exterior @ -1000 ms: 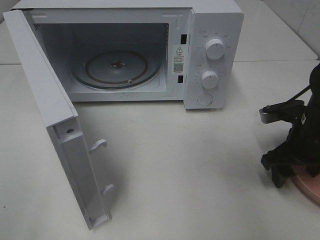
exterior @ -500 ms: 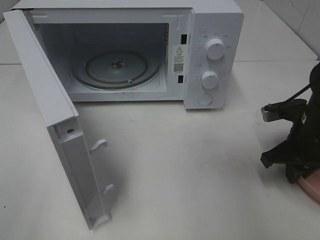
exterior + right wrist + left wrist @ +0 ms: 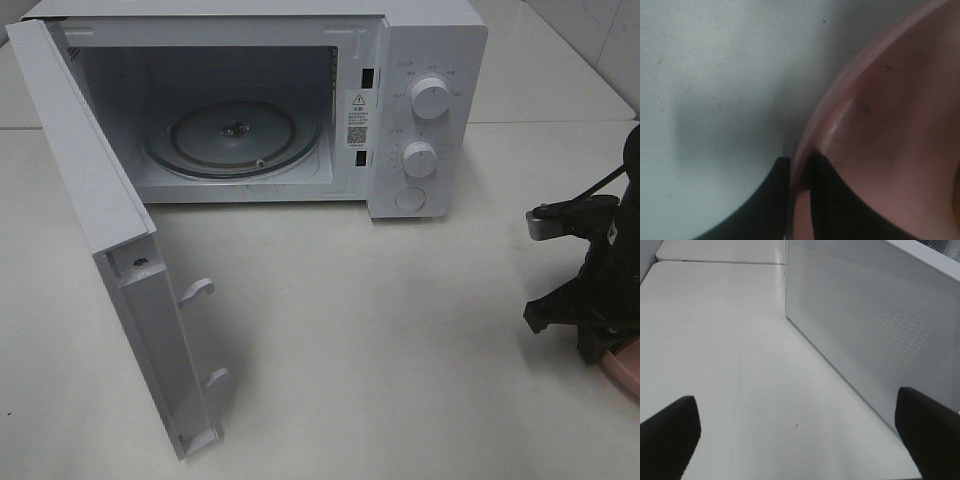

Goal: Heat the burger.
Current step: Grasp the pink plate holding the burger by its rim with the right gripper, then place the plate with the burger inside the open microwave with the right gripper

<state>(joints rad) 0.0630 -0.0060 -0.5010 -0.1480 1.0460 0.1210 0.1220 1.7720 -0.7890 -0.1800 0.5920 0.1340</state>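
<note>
- The right claw [image 3: 800,167] was pressed onto the left rim of the pink plate [image 3: 880,125], one finger outside the rim and one inside. This was at the right edge of the table [image 3: 400,330].
- The hold was on the edge alone, so a lift would likely leave the plate's weight hanging to one side. The plate could droop or twist in the jaws.
- The rim looked smooth and glossy, so it could slip out of the pinch.
- A tilted plate might catch the sill of the microwave [image 3: 430,60], or land off-centre on the turntable [image 3: 235,135]. The door [image 3: 90,190] stood wide open on the left, clear of that route.
- The left claw [image 3: 800,440] was spread wide and empty beside the microwave's perforated wall. A careless swing could knock it.
- The burger was not clearly in view. Only bare pink plate showed, plus a dim brownish sliver at the wrist view's edge that I could not identify.
- It probably sat on the plate beyond the right edge of the high view. If so, any tilt could slide it off.
</note>
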